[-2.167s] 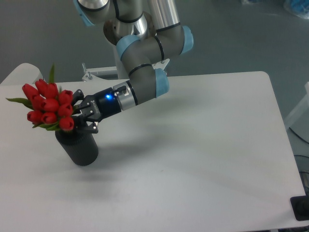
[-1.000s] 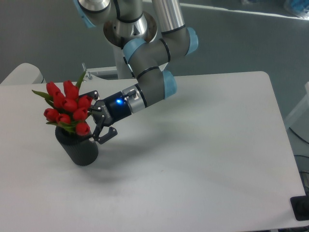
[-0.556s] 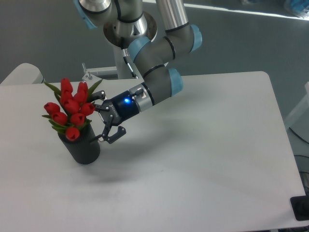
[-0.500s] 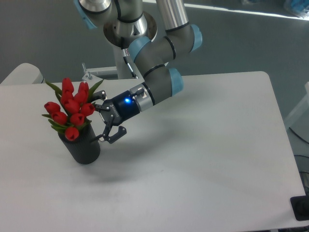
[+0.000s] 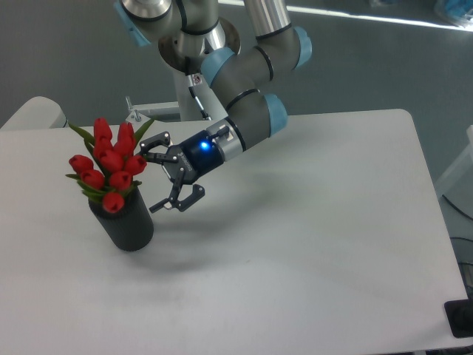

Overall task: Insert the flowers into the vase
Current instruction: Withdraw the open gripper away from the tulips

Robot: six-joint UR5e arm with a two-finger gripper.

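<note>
The flowers, a tight bunch of red tulips with green leaves, stand upright with their stems down inside the vase, a matte black cylinder on the left of the white table. My gripper is just to the right of the bunch, pointing left at it, open, with nothing between its fingers. The upper finger ends close beside the flower heads and the lower finger hangs right of the vase rim, apart from it.
The white table stretches to the right and front. The arm's base and a metal bracket stand at the table's back edge behind the vase. A rounded white object sits at the far left.
The flowers have swung from leaning left to upright in the vase. My gripper has let go of them, opened, and drawn back to the right.
</note>
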